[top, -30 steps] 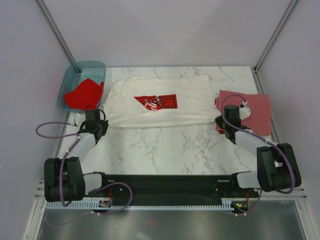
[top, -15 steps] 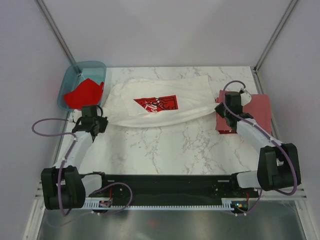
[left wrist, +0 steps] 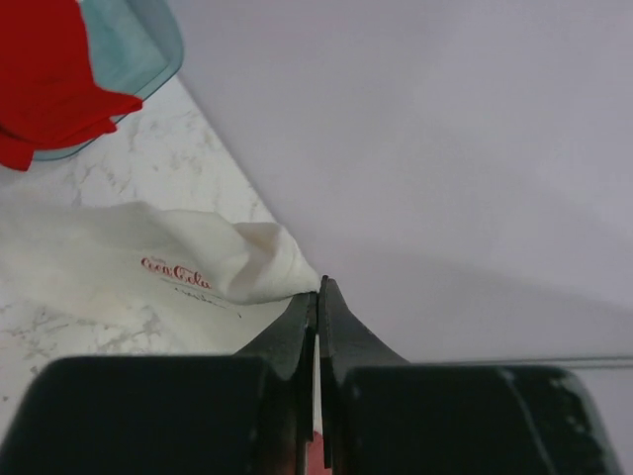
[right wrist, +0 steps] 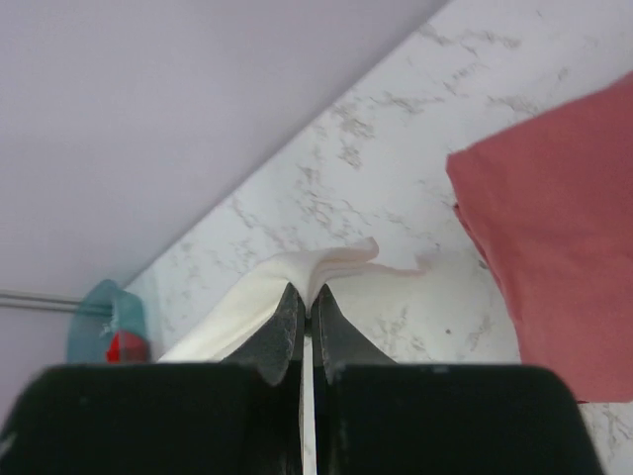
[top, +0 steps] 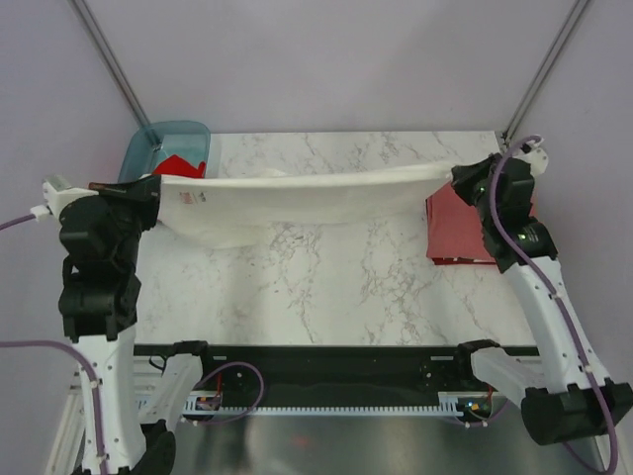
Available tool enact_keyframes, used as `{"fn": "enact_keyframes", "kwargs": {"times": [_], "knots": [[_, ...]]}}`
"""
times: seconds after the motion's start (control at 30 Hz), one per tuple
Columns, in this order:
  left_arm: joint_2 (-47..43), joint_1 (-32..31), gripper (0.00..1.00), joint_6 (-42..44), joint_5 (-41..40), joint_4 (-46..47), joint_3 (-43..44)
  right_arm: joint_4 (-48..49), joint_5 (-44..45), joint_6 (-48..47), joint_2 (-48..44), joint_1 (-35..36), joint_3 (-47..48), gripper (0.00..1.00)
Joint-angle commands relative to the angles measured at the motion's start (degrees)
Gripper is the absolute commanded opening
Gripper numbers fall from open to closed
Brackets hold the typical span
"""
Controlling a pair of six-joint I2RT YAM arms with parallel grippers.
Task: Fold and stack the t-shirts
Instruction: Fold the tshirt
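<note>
The white t-shirt (top: 297, 194) hangs stretched in the air between my two grippers, sagging toward the table. My left gripper (top: 148, 188) is shut on its left end; the left wrist view shows the cloth (left wrist: 168, 277) pinched at the fingertips (left wrist: 318, 289). My right gripper (top: 461, 176) is shut on its right end, the cloth (right wrist: 316, 272) bunched at the fingertips (right wrist: 307, 297). The dull brick-red t-shirt (top: 504, 233) lies folded at the table's right, also in the right wrist view (right wrist: 554, 237). The bright red t-shirt (top: 178, 166) lies in the tub, also in the left wrist view (left wrist: 49, 79).
The translucent teal tub (top: 148, 148) stands at the back left corner, also in the left wrist view (left wrist: 148, 40). The marble table (top: 326, 287) has metal frame posts at both back corners. A black rail runs along the near edge.
Both arms have risen and spread outward, lifting the white t-shirt off the table. It now hangs taut between them, and its chest print no longer shows from above.
</note>
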Motion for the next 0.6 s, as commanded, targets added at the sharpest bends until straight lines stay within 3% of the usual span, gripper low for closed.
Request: {"fn": "enact_keyframes", "kwargs": {"times": [0.0,0.1,0.3,0.57], "knots": [[-2.0,0.4,0.02,3.6,-1.0,-6.8,8.0,-4.8,1.8,-2.9,-8.4,-0.4,8.2,0.0],[-1.8,0.4,0.02,3.2,0.3,-10.3,17.3,-7.5,3.1,-3.8,-13.1,-0.3,13.8,0.0],[0.4,0.4,0.02,1.6,1.6,-15.1,27.1,-11.2,7.9,-5.4,-17.4,-0.3,24.0,0.0],[7.0,0.4,0.02,-0.5,4.8,-14.5,24.9,-14.1,12.4,-5.4,-11.0,-0.3,26.1,0.0]]}}
